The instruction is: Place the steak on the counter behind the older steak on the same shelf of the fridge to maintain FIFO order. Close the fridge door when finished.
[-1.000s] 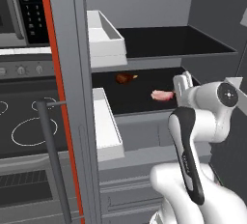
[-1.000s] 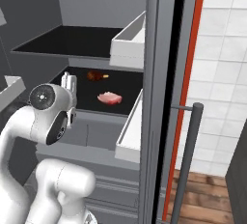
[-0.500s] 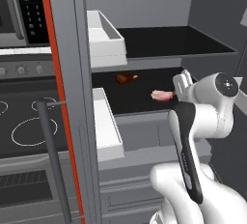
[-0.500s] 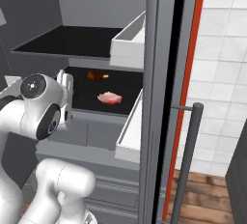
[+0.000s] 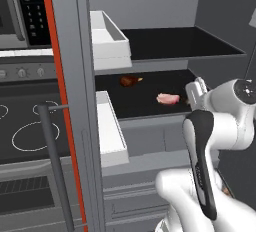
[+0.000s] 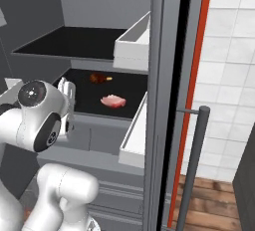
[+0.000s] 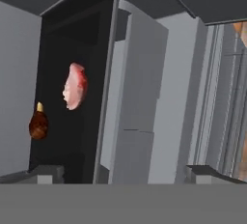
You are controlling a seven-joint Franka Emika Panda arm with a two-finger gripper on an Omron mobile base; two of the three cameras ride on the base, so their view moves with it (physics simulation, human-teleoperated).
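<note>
While the fridge door stood open, we saw the glossy brown steak lying on the flat black shelf, behind the pale pink older steak. Our gripper hung at the shelf's front edge, jaws apart and holding nothing.

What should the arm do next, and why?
Probably draw the open gripper back and swing toward the tall grey fridge door to push it shut: the glossy dark brown steak lies behind the pale pink-red steak on the black shelf, and the jaws hold nothing.
</note>
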